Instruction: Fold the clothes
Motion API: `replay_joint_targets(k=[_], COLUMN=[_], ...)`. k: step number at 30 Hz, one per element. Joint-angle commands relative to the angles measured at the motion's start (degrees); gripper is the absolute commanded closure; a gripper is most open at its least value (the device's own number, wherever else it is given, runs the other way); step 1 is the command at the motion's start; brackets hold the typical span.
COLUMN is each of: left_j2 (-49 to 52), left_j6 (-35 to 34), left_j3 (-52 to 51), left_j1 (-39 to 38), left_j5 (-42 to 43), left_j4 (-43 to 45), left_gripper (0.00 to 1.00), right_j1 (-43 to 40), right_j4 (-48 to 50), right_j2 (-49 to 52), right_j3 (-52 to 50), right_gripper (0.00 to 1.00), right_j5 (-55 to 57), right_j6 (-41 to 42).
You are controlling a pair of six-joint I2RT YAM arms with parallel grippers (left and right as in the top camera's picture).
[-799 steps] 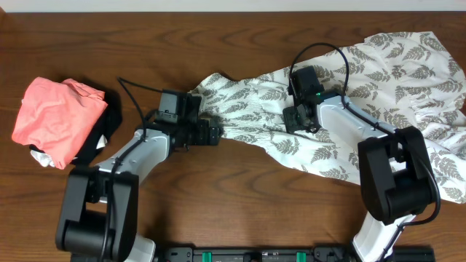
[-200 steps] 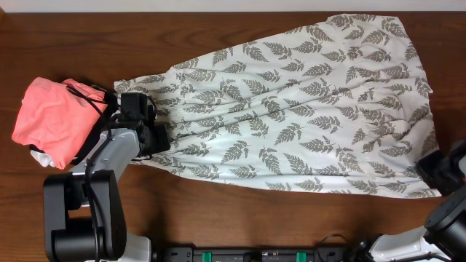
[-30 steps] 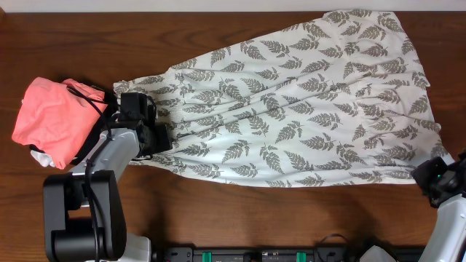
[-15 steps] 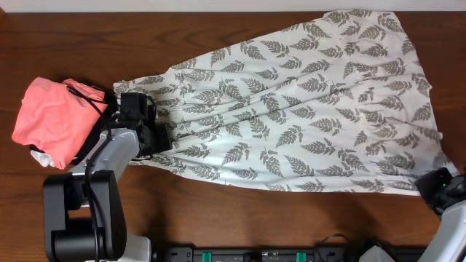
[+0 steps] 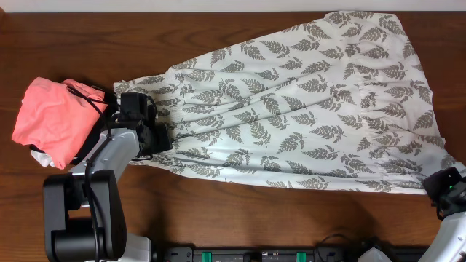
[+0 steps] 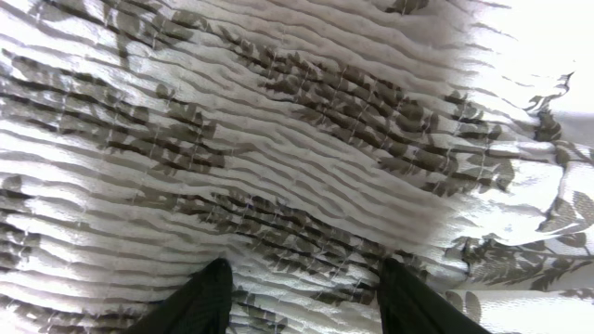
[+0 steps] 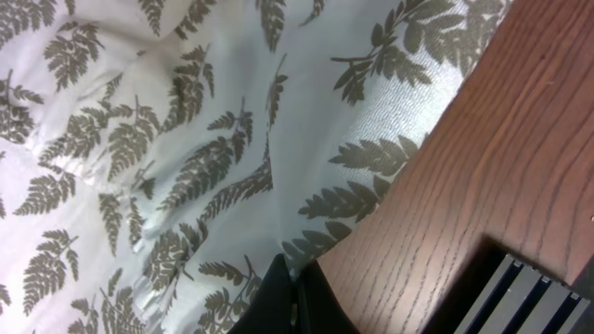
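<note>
- A crumpled salmon-pink fabric garment (image 5: 52,116) lay at the far left of the dark brown wooden tabletop (image 5: 240,218), on top of a black cloth (image 5: 100,142).
- Just beside that pile, the left claw (image 5: 162,135) rested on the narrow, ribbed end of the thin white fabric dress printed with grey fern leaves (image 5: 306,116). The wrist view showed its black fingers (image 6: 206,299) standing partly apart, tips down on the gathered cloth, which lay flat between them.
- The dress was spread flat across the middle and right of the tabletop. It widened from the ribbed end at the left to a broad hem at the right, its far corner reaching the back edge.
- At the lower right, the right claw (image 5: 434,185) was closed tight on the near corner of the hem, with the thin cloth pinched between its fingertips and wood showing just beside it.
</note>
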Motion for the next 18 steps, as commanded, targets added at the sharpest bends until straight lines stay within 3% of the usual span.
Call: replay_joint_targets(k=[1,10,18], left_j2=[2.2,2.2,2.2], left_j6=[-0.1,-0.1,-0.1], left_j3=[-2.1,-2.1,-2.1], left_j1=[0.6,0.6,0.6], left_j5=[-1.6,-1.6,-1.6], left_j4=[-1.6,-1.6,-1.6], left_gripper=[0.47,0.48,0.48], right_j1=[-0.6,1.2,6.5], right_j4=[0.1,4.8,11.3], right_j2=[-0.8,1.6,12.7], right_j3=[1.2,1.2,1.3], right_gripper=[0.99,0.99,0.99], right_j5=[1.2,-2.2,-2.2], right_j6=[0.3,0.1,0.3])
